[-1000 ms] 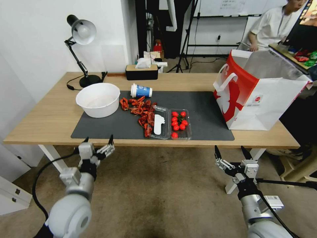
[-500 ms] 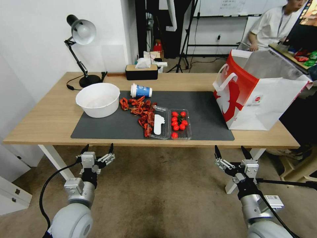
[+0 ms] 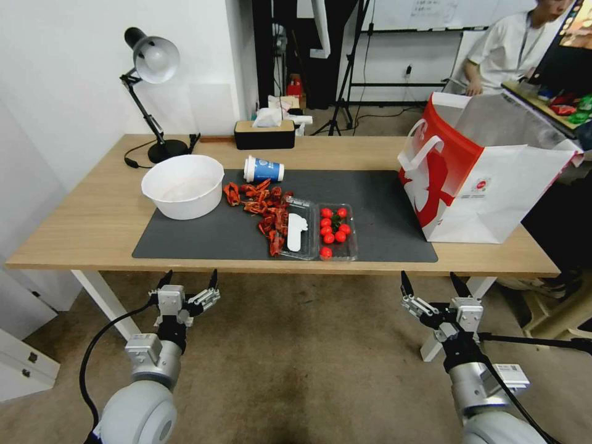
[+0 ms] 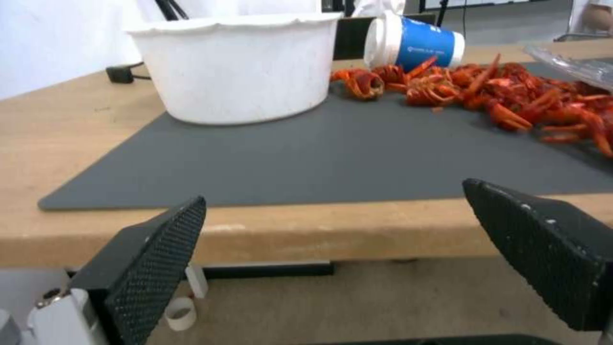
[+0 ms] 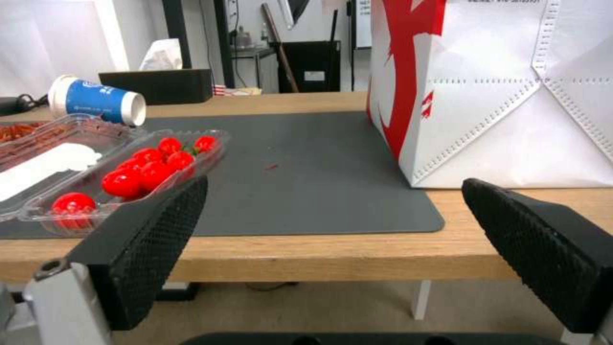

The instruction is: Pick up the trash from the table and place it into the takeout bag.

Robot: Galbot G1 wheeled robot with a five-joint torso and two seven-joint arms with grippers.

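Item 1. My left gripper (image 3: 188,290): fingers spread wide, nothing held, hanging below the table's front edge and short of it. Over the last second it had drifted lower and slightly rightward, away from the edge. I judged this as settling into a start pose; no pick begun.

Item 2. My right gripper (image 3: 433,285): likewise spread and empty, below the front edge, unmoved.

Item 3. Table (image 3: 86,228), dark mat (image 3: 203,237) across it; all trash lay untouched.

Item 4. Clear tray (image 3: 320,231), open, small red fruits in one half, at the mat's near edge.

Item 5. Red shell scraps (image 3: 262,206), scattered from tray toward bowl.

Item 6. White bowl (image 3: 183,185), upright, mat's left end.

Item 7. Paper cup (image 3: 263,169), on its side behind the scraps; long axis ran left to right, lidded end pointing left, toward the bowl.

Item 8. Bag (image 3: 487,172), upright at the right end, mouth open upward, well apart from the trash.
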